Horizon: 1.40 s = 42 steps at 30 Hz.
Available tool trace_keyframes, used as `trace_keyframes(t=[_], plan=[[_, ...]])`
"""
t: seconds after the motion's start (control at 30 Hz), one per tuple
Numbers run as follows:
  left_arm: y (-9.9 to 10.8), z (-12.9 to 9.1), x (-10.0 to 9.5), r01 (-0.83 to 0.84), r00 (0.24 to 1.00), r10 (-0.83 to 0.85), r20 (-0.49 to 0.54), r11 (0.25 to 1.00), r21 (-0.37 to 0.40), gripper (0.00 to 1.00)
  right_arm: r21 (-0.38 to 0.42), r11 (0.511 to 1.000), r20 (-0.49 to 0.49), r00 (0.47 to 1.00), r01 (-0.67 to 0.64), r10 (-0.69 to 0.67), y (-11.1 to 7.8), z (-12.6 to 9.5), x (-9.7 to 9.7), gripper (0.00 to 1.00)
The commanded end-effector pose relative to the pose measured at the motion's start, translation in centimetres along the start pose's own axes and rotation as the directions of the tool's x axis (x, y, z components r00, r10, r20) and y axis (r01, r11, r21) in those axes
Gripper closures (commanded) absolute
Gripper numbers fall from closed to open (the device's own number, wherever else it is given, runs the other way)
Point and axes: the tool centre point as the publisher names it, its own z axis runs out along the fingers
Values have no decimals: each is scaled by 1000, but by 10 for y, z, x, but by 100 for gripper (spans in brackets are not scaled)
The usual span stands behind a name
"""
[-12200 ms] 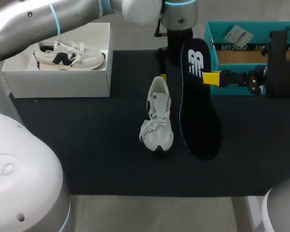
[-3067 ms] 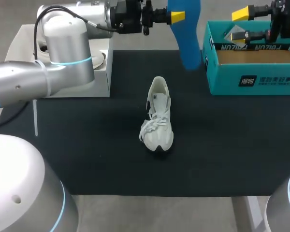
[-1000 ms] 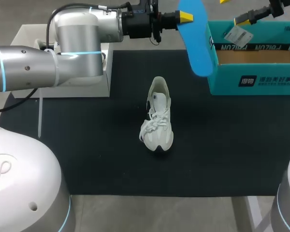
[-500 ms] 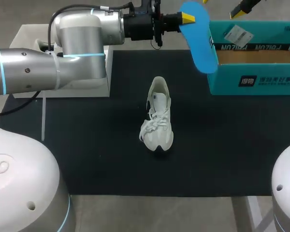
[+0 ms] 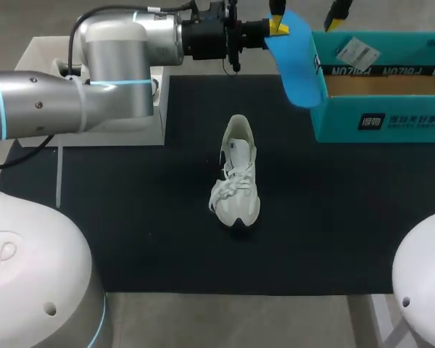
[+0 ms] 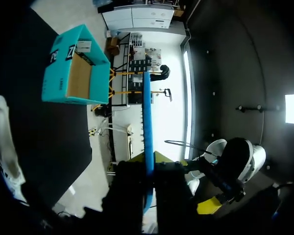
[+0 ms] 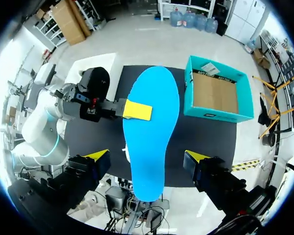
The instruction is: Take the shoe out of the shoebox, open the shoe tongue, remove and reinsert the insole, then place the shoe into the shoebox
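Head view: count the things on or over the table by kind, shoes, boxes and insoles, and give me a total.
Shoes: 2, white shoes
Shoeboxes: 2, teal shoebox, white shoebox (inside partly hidden)
Insoles: 1, blue insole
Total: 5

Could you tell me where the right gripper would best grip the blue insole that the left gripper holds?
Probably the narrower free end, pinched across its flat faces from the long edge opposite the left gripper. That gripper clamps the insole at one edge nearer the wide end, and a thin sheet would likely buckle if squeezed edge to edge.
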Motion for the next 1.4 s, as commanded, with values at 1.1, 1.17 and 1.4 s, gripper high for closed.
trace_keyframes(t=[1.1, 1.17, 1.4], plan=[[1, -3, -12, 31, 999, -31, 12, 999, 9, 100, 40, 998, 168, 985, -55, 48, 7, -9, 16, 0], [1, -3, -12, 31, 999, -32, 11, 999, 13, 100, 40, 998, 168, 985, -55, 48, 7, -9, 16, 0], [3, -8, -15, 22, 1000, -23, 18, 999, 32, 100, 40, 998, 168, 985, -55, 48, 7, -9, 16, 0]])
